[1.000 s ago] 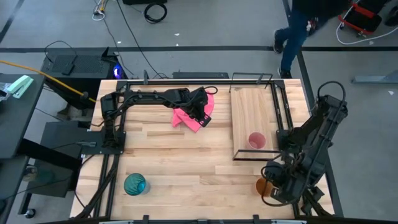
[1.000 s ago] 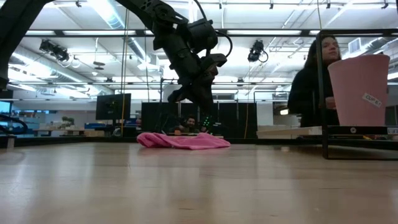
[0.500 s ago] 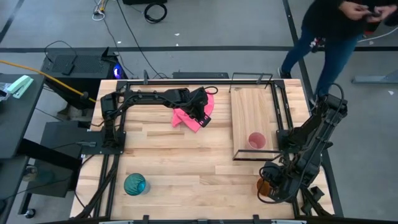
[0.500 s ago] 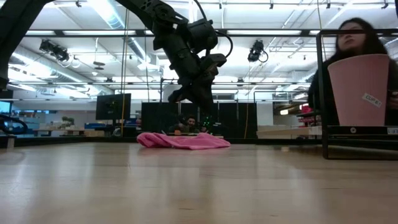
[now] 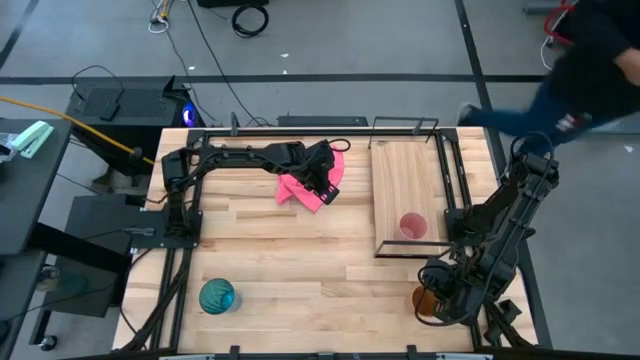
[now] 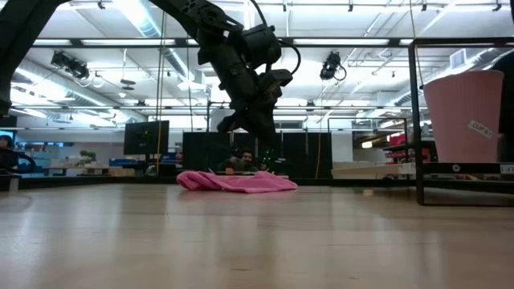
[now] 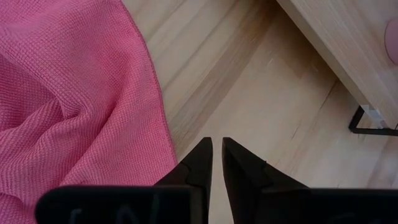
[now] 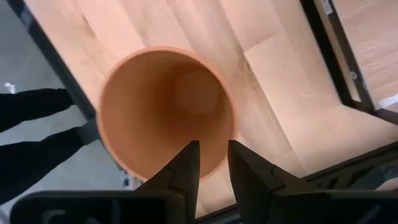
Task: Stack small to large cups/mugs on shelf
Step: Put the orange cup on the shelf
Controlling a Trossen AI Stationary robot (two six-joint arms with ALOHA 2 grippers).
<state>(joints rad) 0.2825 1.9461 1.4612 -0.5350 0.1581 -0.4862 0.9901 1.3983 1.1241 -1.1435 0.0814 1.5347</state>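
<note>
Counter edge lies close: right gripper (image 8: 208, 163) is part open above the orange cup (image 8: 166, 109) rim; slipping could drop it off.

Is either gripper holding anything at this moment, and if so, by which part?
The right gripper holds nothing yet, part open above the orange cup's rim. The left gripper holds nothing, shut above the pink cloth.

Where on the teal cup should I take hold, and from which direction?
Grip the teal cup at its rim, coming straight down from above. It stands upright with its mouth open upward, alone near the table's front left corner, so a jaw could probably slip inside the rim with the other outside. The left gripper, shut, beside the pink cloth, is on that side.
</note>
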